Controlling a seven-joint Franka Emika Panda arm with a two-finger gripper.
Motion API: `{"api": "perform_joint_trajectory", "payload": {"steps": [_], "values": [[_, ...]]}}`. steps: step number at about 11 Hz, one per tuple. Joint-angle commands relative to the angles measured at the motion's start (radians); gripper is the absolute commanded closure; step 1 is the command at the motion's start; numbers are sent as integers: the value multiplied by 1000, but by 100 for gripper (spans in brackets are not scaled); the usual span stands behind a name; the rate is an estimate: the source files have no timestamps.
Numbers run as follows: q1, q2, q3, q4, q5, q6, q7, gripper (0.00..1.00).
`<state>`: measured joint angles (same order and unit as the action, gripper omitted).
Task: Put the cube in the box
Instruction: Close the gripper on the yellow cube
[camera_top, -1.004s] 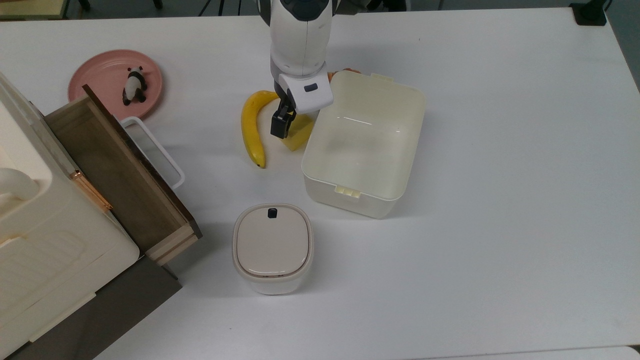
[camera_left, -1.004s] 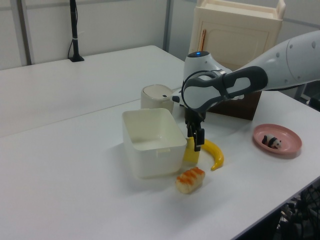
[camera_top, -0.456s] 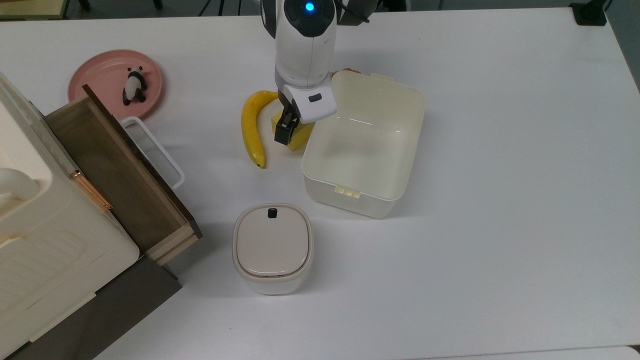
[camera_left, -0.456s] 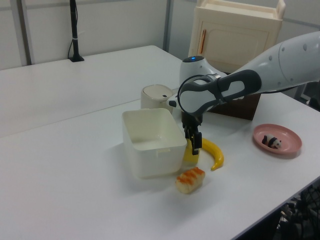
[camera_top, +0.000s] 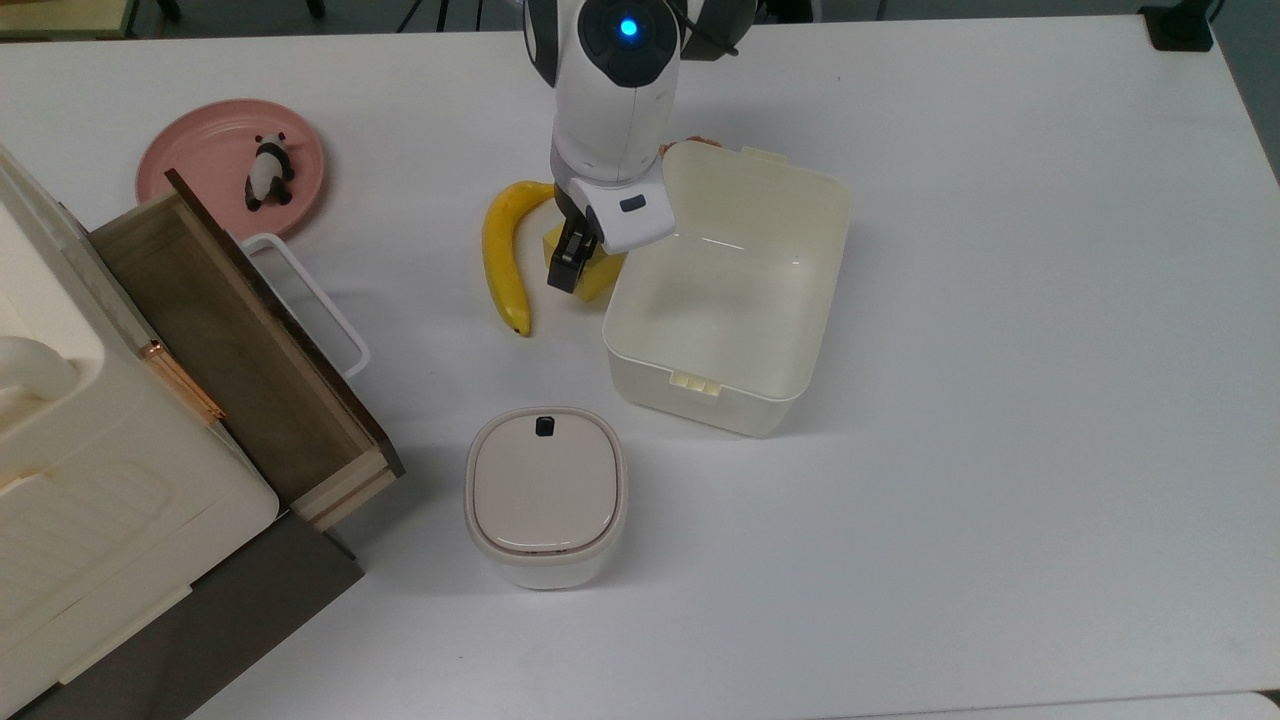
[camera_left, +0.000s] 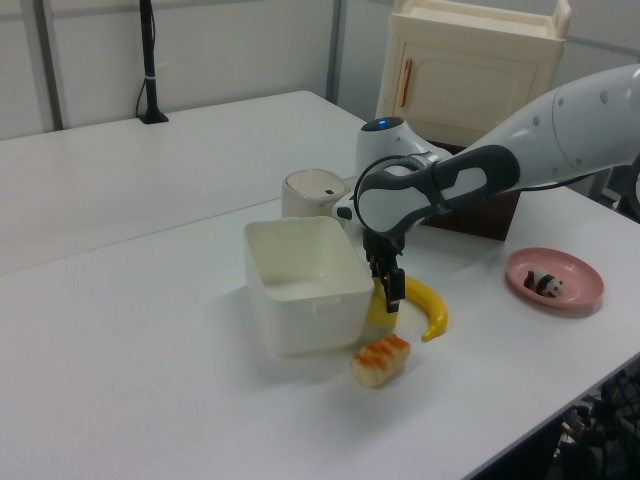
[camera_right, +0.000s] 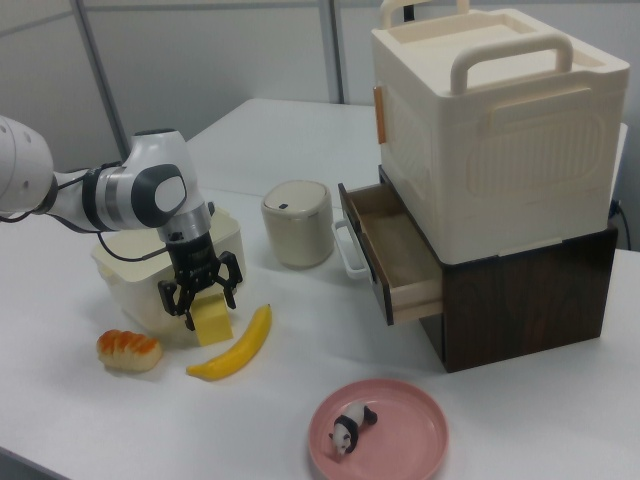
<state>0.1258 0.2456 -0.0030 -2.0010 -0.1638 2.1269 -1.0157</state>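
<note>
The cube (camera_top: 600, 281), a small pale-yellow block, rests on the white table between the banana (camera_top: 499, 256) and the box (camera_top: 712, 392), close against the box's wall. My gripper (camera_top: 577, 263) is lowered over the cube. In the right view the gripper (camera_right: 201, 300) is open, with one finger on each side of the cube (camera_right: 211, 322) and a gap showing at each. The left view has the gripper (camera_left: 392, 296) in front of the cube (camera_left: 374, 308), beside the empty cream box (camera_left: 300, 322).
A bread roll (camera_left: 380, 360) lies by the box's corner. A lidded bin (camera_top: 545, 495) stands in front of the box in the top view. An open wooden drawer (camera_top: 235, 345) and cream cabinet sit at the top view's left, beside a pink plate (camera_top: 205, 150) with a panda figure (camera_top: 268, 172).
The gripper has come down over the cube. The cube, banana and box stay where they were.
</note>
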Motion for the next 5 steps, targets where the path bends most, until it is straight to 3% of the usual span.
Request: {"api": "perform_joint_trajectory", "payload": {"steps": [1,3,5], "values": [[20,1,-12,2,-37,16,11,62],[20,1,-12,2,-37,16,11,74],[20,0,-12,13,-37,13,13,74]]}}
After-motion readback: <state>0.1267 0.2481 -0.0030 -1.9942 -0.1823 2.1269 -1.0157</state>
